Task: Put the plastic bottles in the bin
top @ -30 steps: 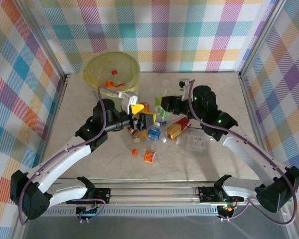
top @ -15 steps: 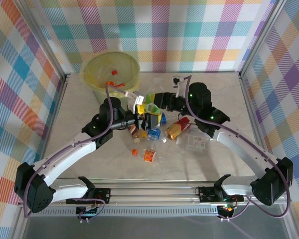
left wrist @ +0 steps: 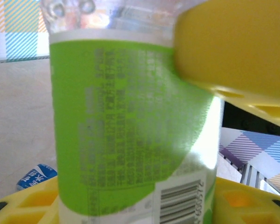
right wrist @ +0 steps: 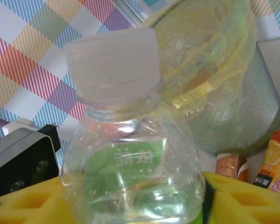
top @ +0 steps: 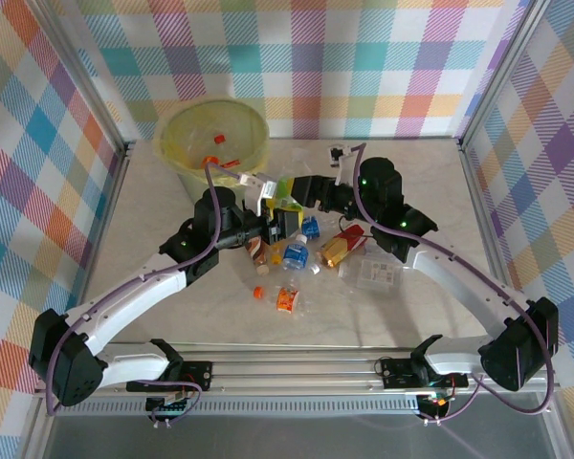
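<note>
The right claw (top: 298, 191) clamps a green-labelled plastic bottle (top: 286, 195) just below its white cap and holds it above the table (top: 139, 210), near the bin (top: 165, 143). The left claw (top: 275, 212) brackets the same bottle's label, but I cannot tell whether it grips. A few bottles lie in the bin. At least half a dozen remain scattered on the table, so most of the work is probably left.

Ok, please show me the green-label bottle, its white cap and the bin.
green-label bottle (left wrist: 121, 126), left wrist view, on the green label.
white cap (right wrist: 113, 58), right wrist view, on the cap's side.
bin (right wrist: 245, 112), right wrist view, on its outer wall.
</note>
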Available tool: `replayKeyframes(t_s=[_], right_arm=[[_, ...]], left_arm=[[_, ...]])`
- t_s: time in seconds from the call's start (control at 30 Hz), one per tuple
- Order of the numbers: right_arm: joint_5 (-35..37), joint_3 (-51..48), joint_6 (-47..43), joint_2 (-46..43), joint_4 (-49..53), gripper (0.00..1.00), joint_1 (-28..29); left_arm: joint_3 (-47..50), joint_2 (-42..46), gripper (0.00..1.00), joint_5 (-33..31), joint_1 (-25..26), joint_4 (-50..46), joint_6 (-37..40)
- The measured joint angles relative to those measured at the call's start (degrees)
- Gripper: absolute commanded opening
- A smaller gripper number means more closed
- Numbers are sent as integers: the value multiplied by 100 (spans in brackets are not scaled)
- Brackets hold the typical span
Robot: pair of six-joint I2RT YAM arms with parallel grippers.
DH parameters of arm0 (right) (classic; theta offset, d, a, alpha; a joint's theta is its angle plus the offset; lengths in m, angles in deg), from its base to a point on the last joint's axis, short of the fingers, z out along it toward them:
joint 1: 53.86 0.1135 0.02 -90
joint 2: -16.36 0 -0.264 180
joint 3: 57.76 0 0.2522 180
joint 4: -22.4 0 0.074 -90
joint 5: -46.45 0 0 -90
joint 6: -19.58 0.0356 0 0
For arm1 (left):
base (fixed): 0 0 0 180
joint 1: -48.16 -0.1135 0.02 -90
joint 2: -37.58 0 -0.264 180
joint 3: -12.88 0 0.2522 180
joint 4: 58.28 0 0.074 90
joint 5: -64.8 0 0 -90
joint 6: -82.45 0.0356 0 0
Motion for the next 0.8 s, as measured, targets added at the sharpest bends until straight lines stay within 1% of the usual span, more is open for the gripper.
replayKeyframes(t_s=[0.03,0.07,0.1,0.33,0.53,0.67,0.8], right_arm=[[9,0,11,-2,9,91,0],[15,2,22,-2,22,98,0],[20,4,9,-2,42,100,0],[232,61,-138,-188,404,100,0],[848,-2,-240,-761,658,100,0],[1335,-229,-262,-1191,741,100,0],[1770,-393,-264,-1357,955,100,0]], left_arm=[[0,13,43,-87,0,-39,0],[0,26,43,-153,0,-85,2],[-2,46,43,-251,0,-127,17],[-192,111,44,-1099,-7,-695,199],[-973,111,44,-1705,-203,-1412,568],[-1790,35,45,-1945,-627,-1919,828],[-2653,-343,46,-2020,-1158,-2446,994]])
